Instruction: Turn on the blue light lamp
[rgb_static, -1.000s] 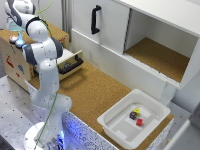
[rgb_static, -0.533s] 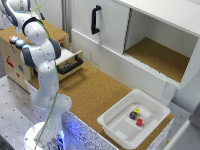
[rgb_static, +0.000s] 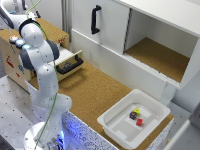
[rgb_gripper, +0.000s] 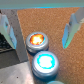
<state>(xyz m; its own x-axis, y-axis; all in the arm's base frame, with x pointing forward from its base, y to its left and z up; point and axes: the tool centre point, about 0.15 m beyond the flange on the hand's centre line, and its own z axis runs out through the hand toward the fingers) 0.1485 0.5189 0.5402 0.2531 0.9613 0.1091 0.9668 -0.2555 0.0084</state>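
In the wrist view the blue light lamp (rgb_gripper: 45, 62), a small round dome on a grey base, glows cyan-blue. Right beside it sits a like-sized round lamp (rgb_gripper: 36, 41) glowing orange. My gripper (rgb_gripper: 38, 46) hovers open above them, its fingers (rgb_gripper: 69, 31) spread wide to either side of the orange lamp, holding nothing. In the exterior view both small domes stand on top of the wooden box, the blue light lamp (rgb_static: 20, 43) next to the orange one (rgb_static: 12, 39). There the arm's upper links hide the gripper's fingers.
The lamps stand on a wooden box (rgb_static: 10, 62) at the exterior view's left, with an open drawer with a black handle (rgb_static: 70, 64) beside it. A white bin (rgb_static: 150, 106) with small coloured blocks sits on the cork table. A white cabinet (rgb_static: 107, 25) stands behind.
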